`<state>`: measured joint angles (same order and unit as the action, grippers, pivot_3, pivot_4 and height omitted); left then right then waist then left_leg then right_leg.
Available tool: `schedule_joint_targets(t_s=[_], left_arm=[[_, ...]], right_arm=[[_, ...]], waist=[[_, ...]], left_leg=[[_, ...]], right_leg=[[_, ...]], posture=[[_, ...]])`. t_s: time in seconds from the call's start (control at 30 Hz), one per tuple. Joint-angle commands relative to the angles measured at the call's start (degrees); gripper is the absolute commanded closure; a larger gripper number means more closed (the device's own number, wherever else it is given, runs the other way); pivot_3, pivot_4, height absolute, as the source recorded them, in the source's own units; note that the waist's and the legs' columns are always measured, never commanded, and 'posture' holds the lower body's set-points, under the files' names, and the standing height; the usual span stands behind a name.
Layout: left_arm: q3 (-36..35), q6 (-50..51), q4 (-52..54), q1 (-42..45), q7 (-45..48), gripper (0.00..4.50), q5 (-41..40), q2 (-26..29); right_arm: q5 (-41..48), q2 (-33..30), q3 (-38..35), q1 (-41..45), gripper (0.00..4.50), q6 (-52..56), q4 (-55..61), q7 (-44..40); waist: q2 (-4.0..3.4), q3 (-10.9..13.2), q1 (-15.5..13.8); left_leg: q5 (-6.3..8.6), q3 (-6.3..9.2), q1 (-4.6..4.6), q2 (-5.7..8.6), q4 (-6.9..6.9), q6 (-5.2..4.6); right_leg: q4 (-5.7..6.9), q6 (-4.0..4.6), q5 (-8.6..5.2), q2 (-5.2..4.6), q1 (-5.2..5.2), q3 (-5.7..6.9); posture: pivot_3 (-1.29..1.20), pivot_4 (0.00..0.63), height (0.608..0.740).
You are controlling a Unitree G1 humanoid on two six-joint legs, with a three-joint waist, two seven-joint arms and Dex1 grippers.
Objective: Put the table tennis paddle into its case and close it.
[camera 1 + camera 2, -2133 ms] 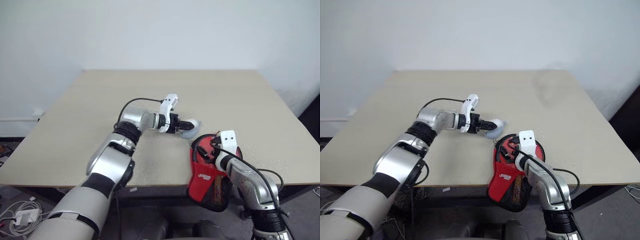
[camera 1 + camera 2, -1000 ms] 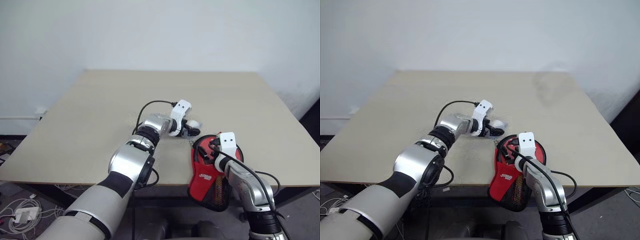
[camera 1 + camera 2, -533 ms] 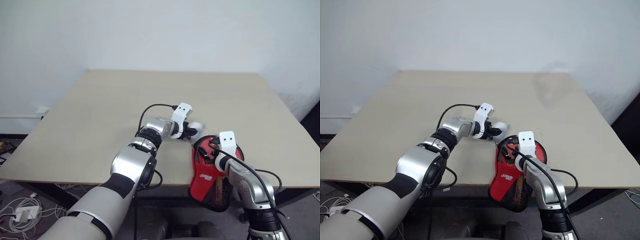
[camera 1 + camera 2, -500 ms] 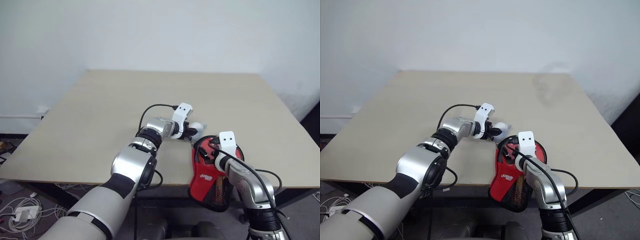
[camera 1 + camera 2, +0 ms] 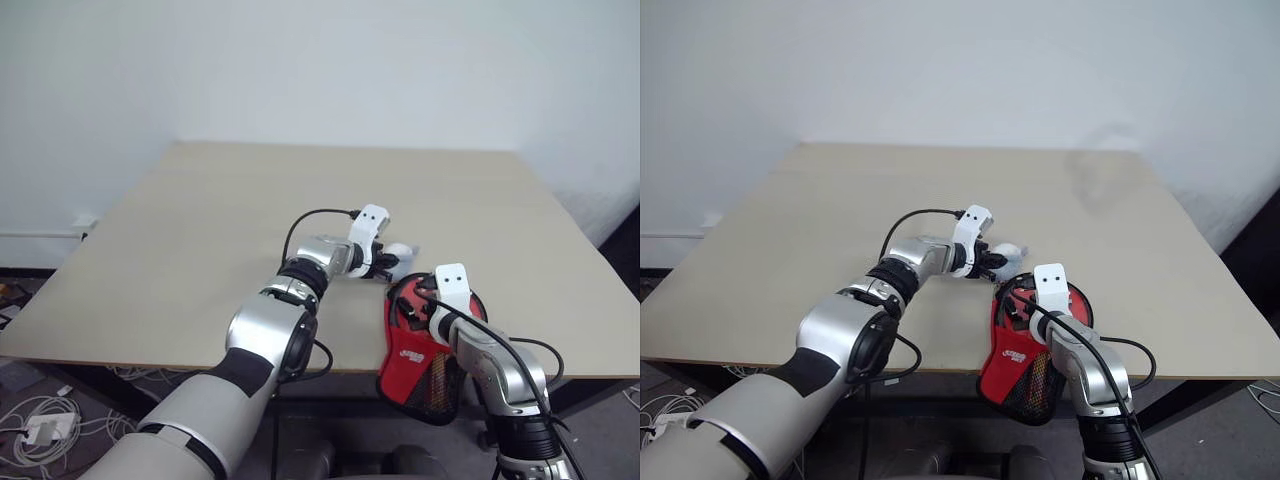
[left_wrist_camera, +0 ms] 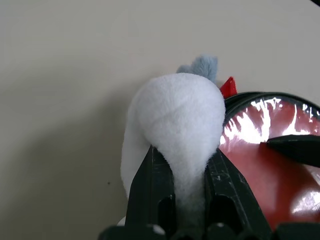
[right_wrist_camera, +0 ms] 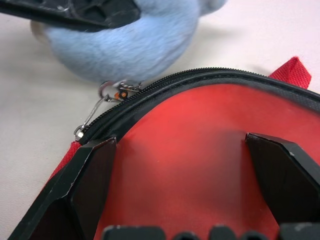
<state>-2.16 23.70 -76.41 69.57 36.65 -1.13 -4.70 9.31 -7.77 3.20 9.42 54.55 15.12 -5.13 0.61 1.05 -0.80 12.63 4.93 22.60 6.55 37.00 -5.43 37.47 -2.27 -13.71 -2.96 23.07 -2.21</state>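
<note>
Since a second ago my left arm has swung right and its gripper (image 6: 182, 200) has closed on the fluffy pom-pom (image 6: 175, 122), which is pinched between both fingers. That pom-pom hangs by a small chain (image 7: 107, 95) from the zipper of the case (image 5: 415, 350). Lying at the near right edge of the table (image 5: 200, 220), the case partly overhangs it, red front and mesh pocket up. My right gripper (image 7: 182, 175) stands wide open, its fingers resting on the case's red surface.
</note>
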Motion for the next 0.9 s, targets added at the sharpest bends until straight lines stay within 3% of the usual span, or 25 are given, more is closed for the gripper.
schedule_joint_targets(t_s=[0.03, 0.4, 0.67, 0.9], left_arm=[[-2.35, -2.42, 0.41, 4.06, -1.75, 4.36, -1.35, -1.98], [-7.90, -7.89, -1.24, 9.10, -13.09, 4.38, -1.71, -8.88], [-8.17, -13.25, -1.55, 9.63, -17.72, 4.38, -0.11, -13.14], [-3.98, -16.73, -1.49, 7.96, -9.66, 4.38, 2.62, -16.86]], right_arm=[[-0.11, 0.23, -0.12, -3.83, 0.00, 5.52, -4.79, 0.38], [-0.50, 2.44, -0.35, -5.77, 0.00, 6.19, -2.00, 1.93], [-0.68, 2.89, -0.26, -7.61, 0.00, 6.36, 0.47, 2.57], [-0.76, 3.09, -0.63, -8.00, 0.00, 5.68, 1.04, 2.90]], waist=[[0.00, 0.00, 0.00], [0.00, -0.02, -0.06], [0.00, -0.02, -0.03], [0.00, -0.02, -0.02]], left_leg=[[0.00, 0.01, 0.00, 0.00, 0.00, 0.00], [0.00, 0.04, -0.01, 0.02, 0.01, 0.00], [0.00, 0.04, -0.02, 0.03, 0.00, 0.00], [0.00, 0.03, -0.01, 0.03, 0.00, 0.00]], right_leg=[[-0.01, 0.00, 0.00, 0.00, -0.01, 0.00], [-0.01, -0.02, -0.01, -0.02, -0.04, 0.04], [-0.01, -0.02, -0.01, -0.01, -0.04, 0.04], [-0.01, -0.02, -0.01, -0.01, -0.04, 0.06]], posture=[[0.00, 0.000, 0.740], [0.00, 0.000, 0.740], [0.00, 0.000, 0.740], [0.00, 0.000, 0.740]])
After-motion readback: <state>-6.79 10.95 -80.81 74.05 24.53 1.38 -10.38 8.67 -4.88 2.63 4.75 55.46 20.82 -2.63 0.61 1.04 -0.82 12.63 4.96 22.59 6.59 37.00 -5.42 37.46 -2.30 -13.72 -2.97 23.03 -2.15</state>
